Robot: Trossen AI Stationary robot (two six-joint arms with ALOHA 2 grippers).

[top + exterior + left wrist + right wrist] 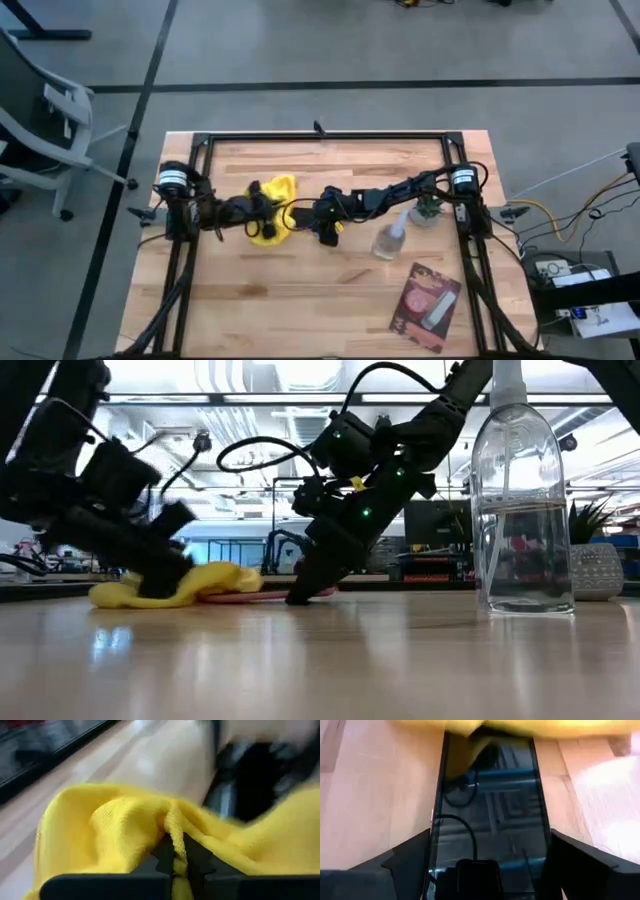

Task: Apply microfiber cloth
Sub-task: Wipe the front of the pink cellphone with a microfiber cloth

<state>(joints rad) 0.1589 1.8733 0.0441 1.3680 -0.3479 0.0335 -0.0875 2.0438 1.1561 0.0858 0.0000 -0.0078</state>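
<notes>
1. On the left of the high view, the left gripper point(262, 212) reaches toward the table's point(300, 300) middle and meets the microfiber cloth point(277, 194), a bright yellow crumpled heap lying left of centre. How the fingers stand cannot be read from above.
2. The left wrist view settles it: the two dark fingers point(165, 856) are nearly closed, pinching a raised fold of the microfiber cloth point(115, 827) between them. A dark blurred shape beyond the cloth is hard to make out.
3. In the low view the left gripper point(160, 585) presses down on the microfiber cloth point(215, 580), which lies flat on the wood with something pinkish and thin at its edge.
4. At the middle, the right gripper point(327, 232) angles down just beside the cloth. Only the right wrist view shows what lies there: a smartphone point(487, 815) with a dark reflecting screen, flat on the table, its far end under the yellow cloth point(520, 727). The right gripper point(487, 870) is spread wide, one finger on each side of the phone; whether they touch its edges cannot be told.
5. Further right stand a clear spray bottle point(390, 238) and a small potted plant point(428, 208); the bottle's top is cut off in the low view.
6. A pink-and-dark packet point(425, 305) lies near the table's front right corner, seen only from above.
</notes>
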